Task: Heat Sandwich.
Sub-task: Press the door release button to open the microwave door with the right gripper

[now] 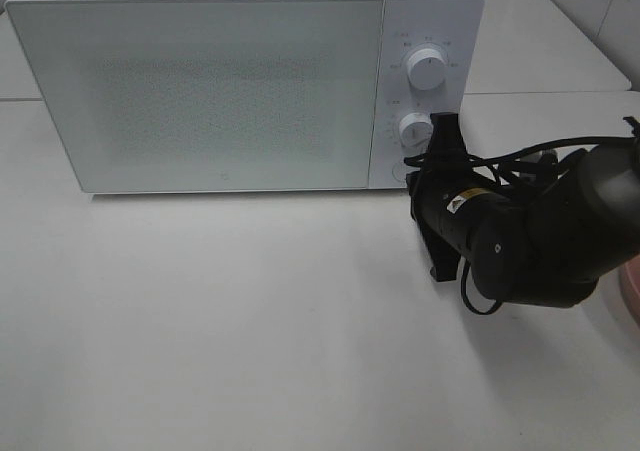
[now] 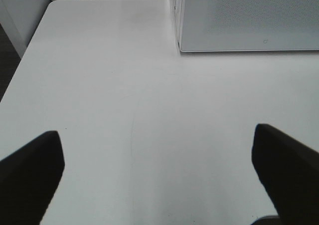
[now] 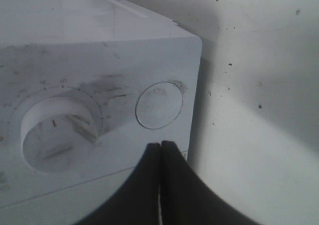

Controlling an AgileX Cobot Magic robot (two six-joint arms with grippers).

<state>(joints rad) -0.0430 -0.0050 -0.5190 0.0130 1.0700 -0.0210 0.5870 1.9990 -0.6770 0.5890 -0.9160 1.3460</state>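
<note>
The white microwave point(image 1: 200, 91) stands at the back of the table with its door closed. The sandwich is out of view. My right gripper point(image 1: 444, 123) is shut with nothing in it, right in front of the control panel at the microwave's lower right corner. In the right wrist view its closed tips point(image 3: 160, 146) point just below the round button point(image 3: 159, 105), beside the lower dial point(image 3: 55, 135); contact cannot be told. My left gripper point(image 2: 157, 150) stands open over bare table, with dark fingers point(image 2: 35, 170) far apart, and the microwave's front corner point(image 2: 249, 20) is ahead of it.
The panel carries an upper dial point(image 1: 427, 70) and a lower dial point(image 1: 414, 129). The rim of a pink plate point(image 1: 632, 286) shows at the right edge behind the right arm. The white table point(image 1: 250, 321) stretches in front of the microwave.
</note>
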